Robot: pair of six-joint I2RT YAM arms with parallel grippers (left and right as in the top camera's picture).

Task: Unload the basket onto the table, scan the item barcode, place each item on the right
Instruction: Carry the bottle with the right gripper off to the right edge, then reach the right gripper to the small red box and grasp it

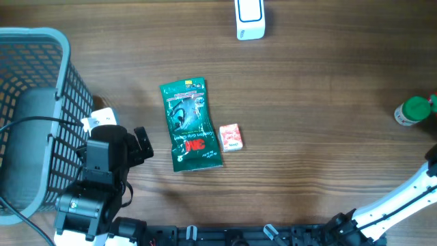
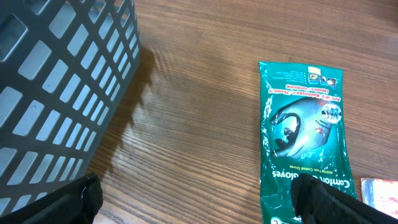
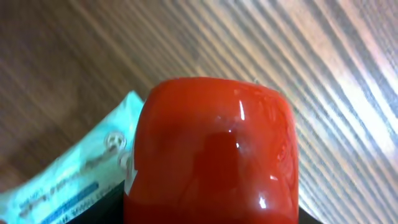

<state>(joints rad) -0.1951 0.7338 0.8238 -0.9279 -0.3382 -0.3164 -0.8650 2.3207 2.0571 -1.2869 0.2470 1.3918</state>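
A glossy red item (image 3: pixel 214 149) fills the right wrist view, wedged between the dark fingers (image 3: pixel 102 211) of my right gripper (image 3: pixel 211 218), which is opening. Its barcode does not show. The white scanner (image 1: pixel 249 19) stands at the table's far edge. In the overhead view both arms show, the right one running off the right edge. My left gripper (image 1: pixel 142 145) (image 2: pixel 199 202) hangs wide open and empty above bare wood, between the basket and a green glove packet (image 1: pixel 190 126) (image 2: pixel 305 137).
A grey mesh basket (image 1: pixel 65 102) (image 2: pixel 62 74) stands at the left. A small pink-red packet (image 1: pixel 231 137) lies right of the glove packet. A green-capped thing (image 1: pixel 412 111) sits at the right edge. A pale blue labelled packet (image 3: pixel 68 180) lies beside the red item.
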